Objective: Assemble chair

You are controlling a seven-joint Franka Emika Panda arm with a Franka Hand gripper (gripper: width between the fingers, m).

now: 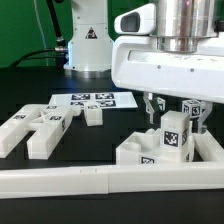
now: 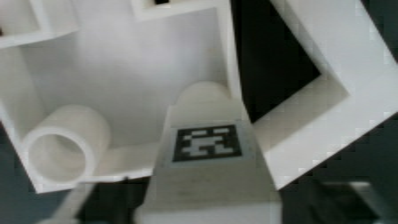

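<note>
Hovers with claw [image 1: 168,108] released, jaws spread either side of upright tagged post [image 1: 175,135] on small chunky matte-white plastic chair [image 1: 135,153]. Stands part-built just behind long white border rail [image 1: 80,180] along near edge of black surface [image 1: 25,85], toward exterior view's right.

Close white chair part [image 2: 107,70], tapered post [image 2: 214,195] bearing square tag [image 2: 210,143], round peg [image 2: 68,142] beside it, dark table [image 2: 365,150]

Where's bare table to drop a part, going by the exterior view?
Free: the black table strip between the loose parts and the half-built chair, behind the border rail. Also behind the loose parts, at the exterior view's left. Crowded: under the gripper and around the marker board.
</note>
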